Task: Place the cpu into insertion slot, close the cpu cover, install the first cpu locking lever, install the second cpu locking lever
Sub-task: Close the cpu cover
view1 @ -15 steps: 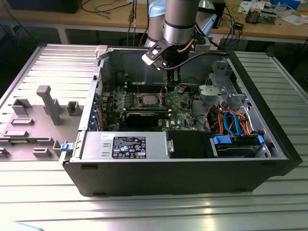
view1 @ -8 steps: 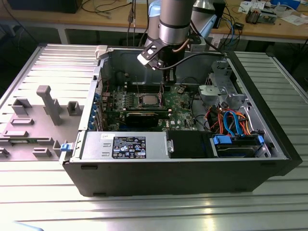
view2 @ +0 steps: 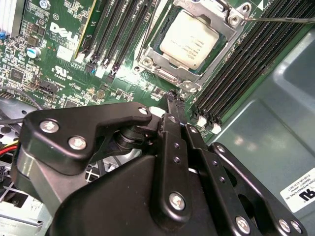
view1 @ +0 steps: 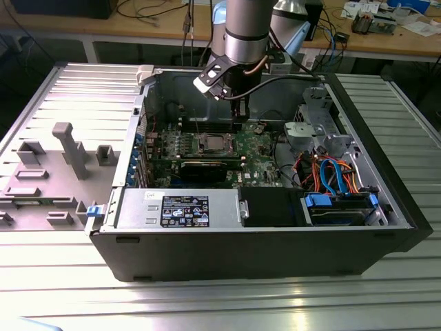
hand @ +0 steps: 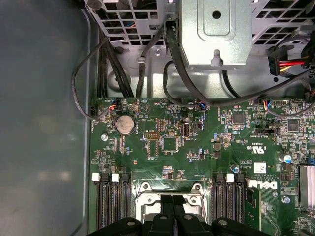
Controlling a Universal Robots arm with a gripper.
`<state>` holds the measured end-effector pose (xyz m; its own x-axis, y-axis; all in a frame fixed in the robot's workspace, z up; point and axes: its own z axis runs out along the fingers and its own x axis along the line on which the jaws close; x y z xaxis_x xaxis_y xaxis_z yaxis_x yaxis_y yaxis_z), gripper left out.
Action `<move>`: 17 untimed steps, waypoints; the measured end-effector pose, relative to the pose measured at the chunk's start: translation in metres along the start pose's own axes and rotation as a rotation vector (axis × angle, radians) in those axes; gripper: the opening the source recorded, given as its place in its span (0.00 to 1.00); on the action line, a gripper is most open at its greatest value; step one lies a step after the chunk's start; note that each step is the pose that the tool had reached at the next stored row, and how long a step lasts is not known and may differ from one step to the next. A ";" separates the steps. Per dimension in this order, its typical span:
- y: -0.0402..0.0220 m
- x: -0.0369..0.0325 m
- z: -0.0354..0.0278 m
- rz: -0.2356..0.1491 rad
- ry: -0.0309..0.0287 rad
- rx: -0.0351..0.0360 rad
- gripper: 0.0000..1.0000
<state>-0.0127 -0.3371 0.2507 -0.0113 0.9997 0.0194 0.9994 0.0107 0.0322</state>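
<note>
Shows the gripper (view2: 173,98) with fingers pressed together and gripping nothing, tips low over the green board (view2: 64,64). Finds the cpu (view2: 192,38) just beyond those tips, seated flat in the insertion slot (view2: 170,77) and framed by the lowered cpu cover (view2: 221,46); places memory slots (view2: 236,73) beside the tips.

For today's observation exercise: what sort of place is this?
Probably a robotics lab: an open computer case lies on a ridged metal table, a robot arm hangs over it, with cluttered workbenches behind.
</note>
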 end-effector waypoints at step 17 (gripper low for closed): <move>-0.0029 0.0000 -0.0001 0.000 0.0000 0.0000 0.11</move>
<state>-0.0156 -0.3371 0.2507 -0.0113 0.9997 0.0195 0.9994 0.0107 0.0322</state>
